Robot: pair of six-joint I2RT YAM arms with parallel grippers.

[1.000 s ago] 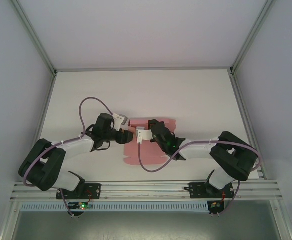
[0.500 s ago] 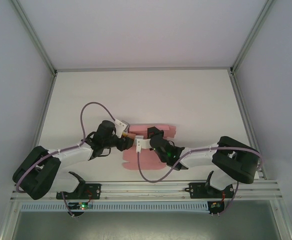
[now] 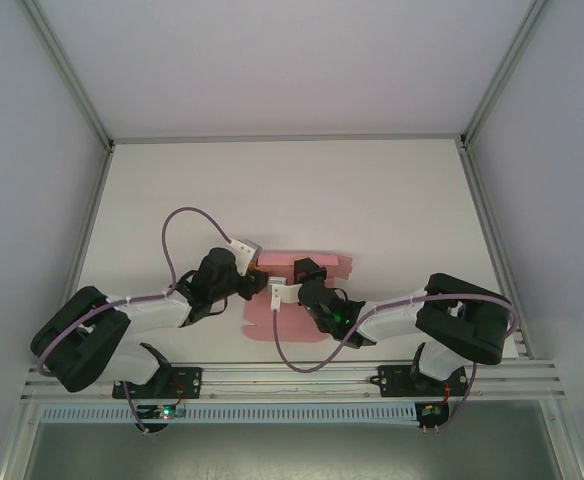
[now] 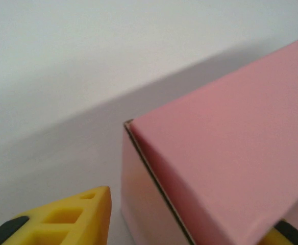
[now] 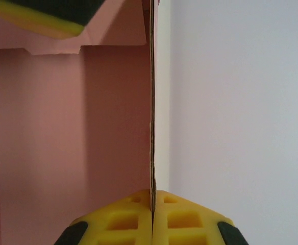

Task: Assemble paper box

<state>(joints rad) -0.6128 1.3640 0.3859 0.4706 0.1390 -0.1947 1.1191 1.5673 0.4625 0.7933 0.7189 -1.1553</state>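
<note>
Showing pink paper box [image 3: 264, 320], semi-folded.

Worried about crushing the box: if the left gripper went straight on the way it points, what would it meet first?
The paper box: its folded pink corner stands between the left gripper's fingers, likely close; depth is unclear.

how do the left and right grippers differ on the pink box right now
The right gripper is shut, pinching a thin wall of the paper box edge-on; the left gripper is open, fingers apart. The right holds a single card edge, while the left straddles a folded corner, one finger clear of it. Both have yellow fingers.
</note>
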